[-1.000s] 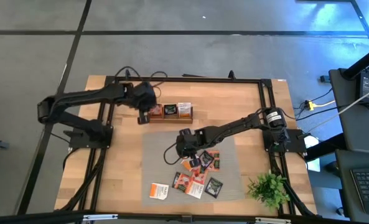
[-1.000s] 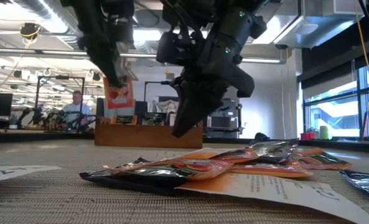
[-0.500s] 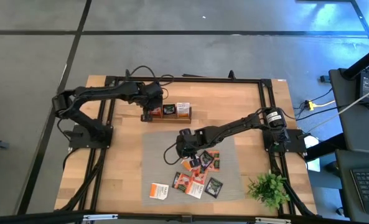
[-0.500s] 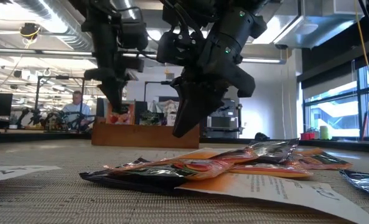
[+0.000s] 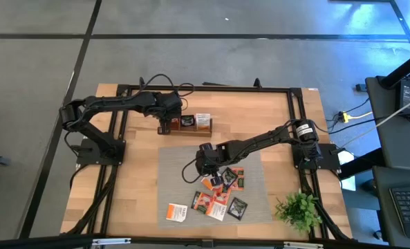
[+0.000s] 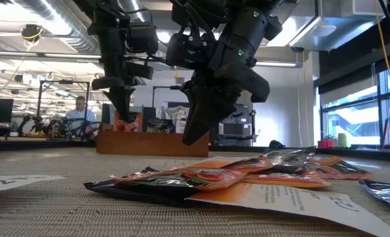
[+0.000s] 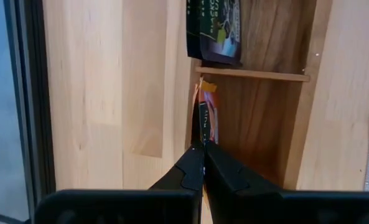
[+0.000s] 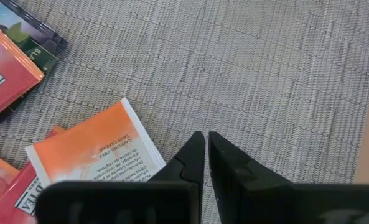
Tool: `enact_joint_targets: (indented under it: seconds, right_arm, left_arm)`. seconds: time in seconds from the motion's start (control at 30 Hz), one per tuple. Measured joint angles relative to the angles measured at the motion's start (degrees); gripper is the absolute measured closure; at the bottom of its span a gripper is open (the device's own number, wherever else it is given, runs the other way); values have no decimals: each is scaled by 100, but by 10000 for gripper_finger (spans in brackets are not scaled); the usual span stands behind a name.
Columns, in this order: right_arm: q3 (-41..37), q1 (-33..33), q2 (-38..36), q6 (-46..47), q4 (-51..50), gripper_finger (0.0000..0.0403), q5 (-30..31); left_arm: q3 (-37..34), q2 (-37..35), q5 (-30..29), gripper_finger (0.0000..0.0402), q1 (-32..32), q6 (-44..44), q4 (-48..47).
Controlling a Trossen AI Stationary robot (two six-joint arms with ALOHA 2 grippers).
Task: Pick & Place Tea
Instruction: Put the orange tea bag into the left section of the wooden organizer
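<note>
My left gripper (image 5: 165, 125) is shut on an orange tea sachet (image 6: 128, 122) over the left end compartment of the long wooden tray (image 5: 188, 131). The tray's other compartments hold a dark sachet (image 7: 214, 28) and a white-and-orange one (image 5: 204, 122). My right gripper (image 6: 192, 135) hangs shut and holds nothing, just above the grey mat (image 8: 265, 74). It is at the far edge of a loose heap of orange, white and dark sachets (image 5: 219, 191). An orange-and-white sachet (image 8: 91, 149) lies flat beside its fingertips. My left gripper pinches the orange sachet's upper edge (image 7: 203, 132) between its two fingers. The fingers come from above, slanting down. The sachet hangs edge-on below them, its lower part inside the tray's left end compartment. I cannot tell whether it touches the tray's floor.
A single white sachet (image 5: 177, 211) lies near the mat's near left corner. A small green plant (image 5: 299, 208) stands at the table's near right. Black frame rails (image 5: 122, 138) run along the table's sides. Bare wood lies left of the mat.
My left gripper has gone down and toward the tray, turning a little, still shut on the orange sachet. The sachet was clear above the tray and now has its lower part inside the left end compartment.
</note>
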Motion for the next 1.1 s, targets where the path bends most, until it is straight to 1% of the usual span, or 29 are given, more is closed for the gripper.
enact_joint_targets:
  seconds: [0.3,0.63,0.77,0.87,1.1]
  right_arm:
    - [2,1,0,2,-5,376,2]
    - [2,2,0,4,-11,376,0]
    - [2,2,0,55,-12,376,0]
    - [2,2,0,117,-14,376,0]
    - [2,3,0,140,-17,376,1]
  left_arm:
    - [0,2,-321,397,0,-58,2]
    - [0,2,-276,397,0,-100,2]
    - [0,2,-282,395,0,-363,12]
    - [0,2,-282,382,0,-511,20]
    - [0,2,-379,328,11,-470,29]
